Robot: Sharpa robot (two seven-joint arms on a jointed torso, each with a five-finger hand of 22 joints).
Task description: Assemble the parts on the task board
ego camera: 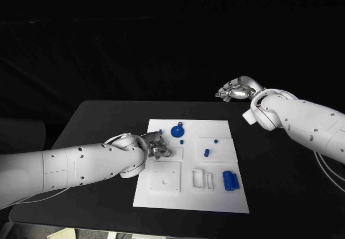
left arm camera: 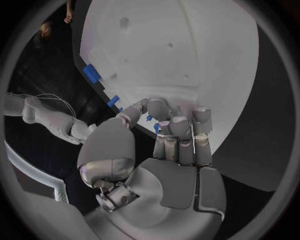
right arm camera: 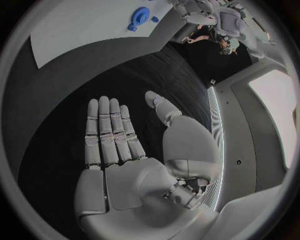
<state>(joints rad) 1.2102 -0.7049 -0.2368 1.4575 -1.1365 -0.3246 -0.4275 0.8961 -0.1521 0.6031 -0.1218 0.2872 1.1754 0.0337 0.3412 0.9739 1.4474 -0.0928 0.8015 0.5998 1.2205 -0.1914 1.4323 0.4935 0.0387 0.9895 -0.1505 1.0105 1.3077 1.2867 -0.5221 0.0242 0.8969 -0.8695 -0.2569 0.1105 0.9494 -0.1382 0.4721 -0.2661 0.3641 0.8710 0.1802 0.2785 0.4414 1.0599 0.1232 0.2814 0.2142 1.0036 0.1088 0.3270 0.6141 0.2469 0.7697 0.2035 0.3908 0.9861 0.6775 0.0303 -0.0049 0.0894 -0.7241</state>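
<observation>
The white task board point(ego camera: 216, 199) lies in the middle of the black table. On it are a round blue disc point(ego camera: 177, 131), a few small blue pegs point(ego camera: 206, 152) and two blue cylinders point(ego camera: 230, 180). My left hand point(ego camera: 157, 147) hovers over the board's left edge with its fingers point(left arm camera: 181, 140) curled in toward the thumb. Specks of blue point(left arm camera: 150, 118) show between the fingertips, and I cannot tell whether they are held. My right hand point(ego camera: 236, 89) is raised beyond the table's far right corner, its palm point(right arm camera: 125, 175) flat, its fingers straight and holding nothing. The disc point(right arm camera: 139, 13) is far from it.
The board has a square recessed plate point(ego camera: 167, 178) and narrow slots point(ego camera: 201, 178) near its front. Bare black table point(ego camera: 100, 124) surrounds the board on all sides. My left forearm point(ego camera: 79, 167) lies across the table's left part.
</observation>
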